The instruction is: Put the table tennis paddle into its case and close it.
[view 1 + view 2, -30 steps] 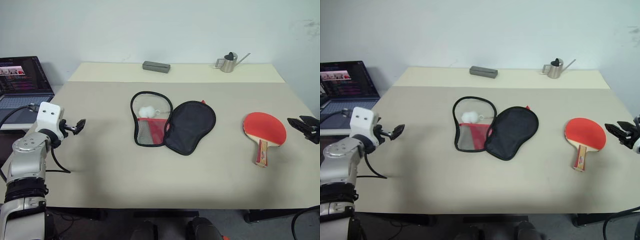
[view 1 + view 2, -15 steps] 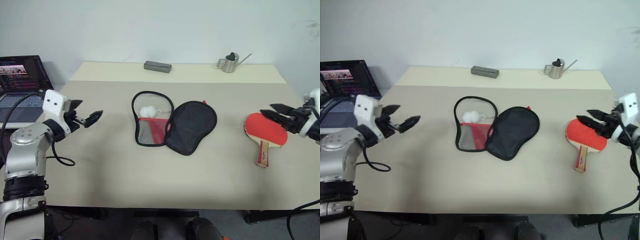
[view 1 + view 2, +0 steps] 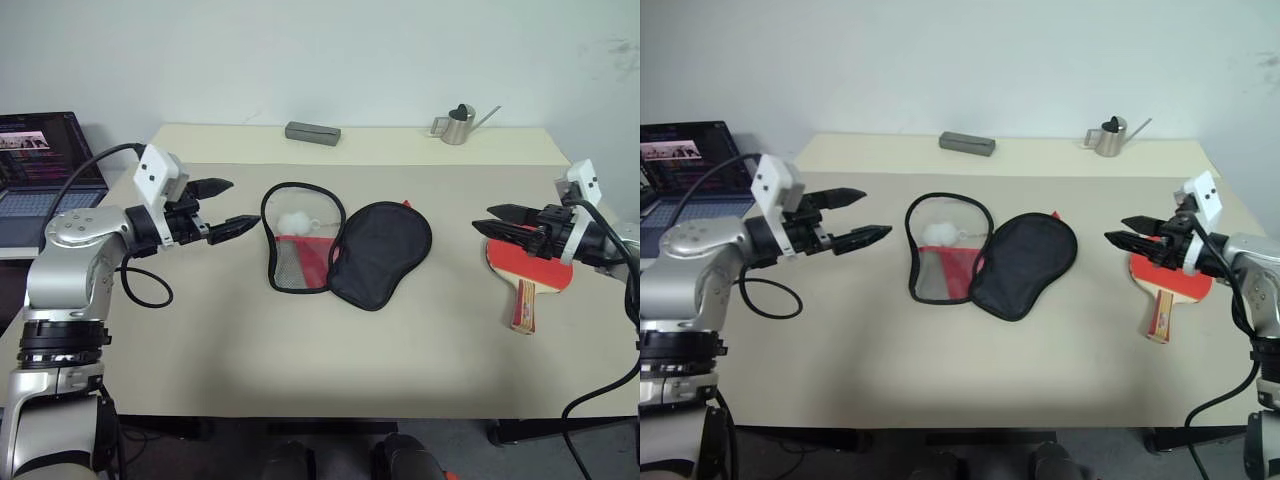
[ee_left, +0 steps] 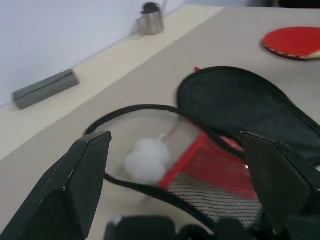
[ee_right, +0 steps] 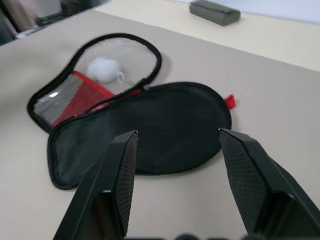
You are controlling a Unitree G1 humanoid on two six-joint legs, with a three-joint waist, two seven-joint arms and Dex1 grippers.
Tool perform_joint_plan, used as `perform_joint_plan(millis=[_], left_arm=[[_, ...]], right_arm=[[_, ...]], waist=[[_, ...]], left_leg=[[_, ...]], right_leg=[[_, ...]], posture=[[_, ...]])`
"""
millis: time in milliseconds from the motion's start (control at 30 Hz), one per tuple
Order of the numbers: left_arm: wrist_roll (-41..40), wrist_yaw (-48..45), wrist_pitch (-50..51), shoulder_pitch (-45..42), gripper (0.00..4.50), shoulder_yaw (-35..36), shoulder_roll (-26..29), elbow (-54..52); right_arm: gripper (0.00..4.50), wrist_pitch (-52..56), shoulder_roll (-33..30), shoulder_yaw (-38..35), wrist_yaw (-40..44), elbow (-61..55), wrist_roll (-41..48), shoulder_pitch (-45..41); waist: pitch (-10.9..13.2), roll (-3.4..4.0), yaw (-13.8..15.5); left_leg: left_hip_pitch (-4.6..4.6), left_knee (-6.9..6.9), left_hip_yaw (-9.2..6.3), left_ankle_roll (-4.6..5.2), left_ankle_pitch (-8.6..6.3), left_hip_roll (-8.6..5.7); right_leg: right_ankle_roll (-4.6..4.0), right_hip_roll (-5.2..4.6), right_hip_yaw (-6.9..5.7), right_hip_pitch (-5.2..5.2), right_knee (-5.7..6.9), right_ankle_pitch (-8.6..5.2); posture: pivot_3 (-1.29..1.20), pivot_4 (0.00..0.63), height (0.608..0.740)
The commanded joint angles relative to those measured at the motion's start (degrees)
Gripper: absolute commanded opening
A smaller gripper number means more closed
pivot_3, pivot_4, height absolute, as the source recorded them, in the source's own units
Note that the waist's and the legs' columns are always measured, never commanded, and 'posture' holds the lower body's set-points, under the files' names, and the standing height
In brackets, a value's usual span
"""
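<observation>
The beige table (image 3: 300, 360) takes up most of what's in front of me, and the biggest thing lying on it is the case (image 3: 345, 250), unzipped and folded open flat: its black half (image 3: 380, 252) lies toward the right gripper's side, and the half with the red lining and black mesh (image 3: 303, 262) lies toward the left gripper's side, with the white pom-pom (image 3: 293, 222) sitting inside the loop of the zip edge. The left gripper (image 3: 228, 206) hangs above the table with its two black fingers spread wide and nothing between them; their tips point at the open case and stop just short of its rim, so the pom-pom and mesh pocket lie straight ahead of the fingertips. The right gripper (image 3: 496, 221) also hangs above the table, fingers parted and empty, aimed back toward the black half of the case, which lies well beyond its tips. The table tennis paddle (image 3: 528, 268) lies flat, red face up, under and just behind the right fingers, partly covered by that hand, its striped handle pointing toward the table's near edge. Far past both sets of fingertips, along the back edge, sit a grey rectangular block (image 3: 312, 132) and a small metal watering can (image 3: 458, 124). A laptop (image 3: 45, 160) stands open off the left arm's outer side.
</observation>
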Motion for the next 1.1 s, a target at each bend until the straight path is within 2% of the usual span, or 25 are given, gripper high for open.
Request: perform_joint_plan(millis=[33, 167, 367, 633, 1100], left_arm=[[0.06, -2.58, -1.02, -1.98, 4.5, -0.74, 0.56, 0.7], [0.62, -4.84, -1.95, -2.93, 4.5, -2.59, 0.12, 2.47], [1.01, -6.9, -1.96, -5.18, 4.5, -4.7, -1.92, 4.13], [0.92, -10.17, -2.25, -6.85, 4.5, -6.64, -3.67, 3.69], [-2.13, -16.71, 1.11, -8.32, 4.5, -6.82, -4.21, 0.19]], right_arm=[[2.81, 5.82, 2.31, 0.68, -4.52, -3.54, 1.56, -2.49], [2.81, 10.09, 5.11, 2.53, -7.17, -4.16, 1.45, -3.93], [2.81, 10.45, 9.14, 6.0, -11.01, -0.26, -1.65, -6.73], [2.81, 2.97, 14.3, 10.77, -13.31, 12.58, -9.04, -12.32], [2.81, -7.65, 19.62, 11.78, -13.62, 35.96, -17.33, -20.76]], waist=[[0.0, 0.0, -0.02], [0.0, 0.0, 0.08], [0.0, 0.0, 0.09], [0.0, 0.0, 0.01], [0.0, 0.0, -0.06]], left_leg=[[-0.01, 0.0, 0.0, 0.0, 0.0, 0.01], [-0.1, 0.01, -0.04, 0.0, 0.0, 0.0], [-0.17, 0.02, -0.06, 0.01, 0.0, -0.02], [-0.21, 0.02, 0.03, 0.01, 0.0, -0.03], [-0.32, 0.0, 0.09, 0.01, 0.0, -0.02]], right_leg=[[0.0, 0.0, 0.0, -0.03, 0.01, 0.0], [-0.01, 0.02, -0.01, -0.08, 0.0, 0.0], [0.0, 0.01, -0.03, -0.13, -0.01, 0.0], [0.0, 0.03, -0.05, -0.22, 0.02, 0.0], [-0.01, 0.04, -0.04, -0.39, 0.03, 0.01]], posture=[[0.0, 0.15, 0.74], [0.0, 0.15, 0.74], [0.0, 0.15, 0.74], [0.0, 0.15, 0.74], [0.0, 0.15, 0.74]])
